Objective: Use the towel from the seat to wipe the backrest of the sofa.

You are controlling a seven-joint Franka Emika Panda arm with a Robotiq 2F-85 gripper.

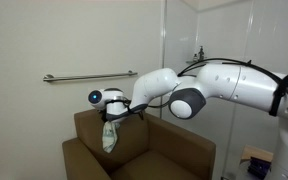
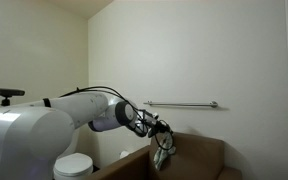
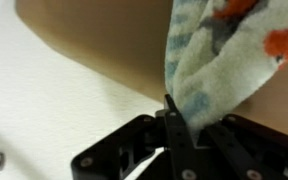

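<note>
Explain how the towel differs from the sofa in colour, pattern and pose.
The towel is pale with blue and orange patches; the sofa is plain brown. The towel hangs limp from the shut end effector; the sofa stands on its own. The towel is much smaller than the sofa.

Towel [image 1: 109, 137]: small cloth, pale with blue-grey and orange-red patches in the wrist view [image 3: 224, 50]. It hangs limp and bunched, its upper end pinched between the closed jaws of the gripper [image 1: 111, 120]. It is off the seat [image 1: 169, 158], hanging in front of the backrest [image 1: 89, 125] near its upper edge. Whether it touches the backrest cannot be confirmed.

Sofa [image 2: 199, 155]: brown upholstery, upright, set against a white wall in both exterior views.
</note>
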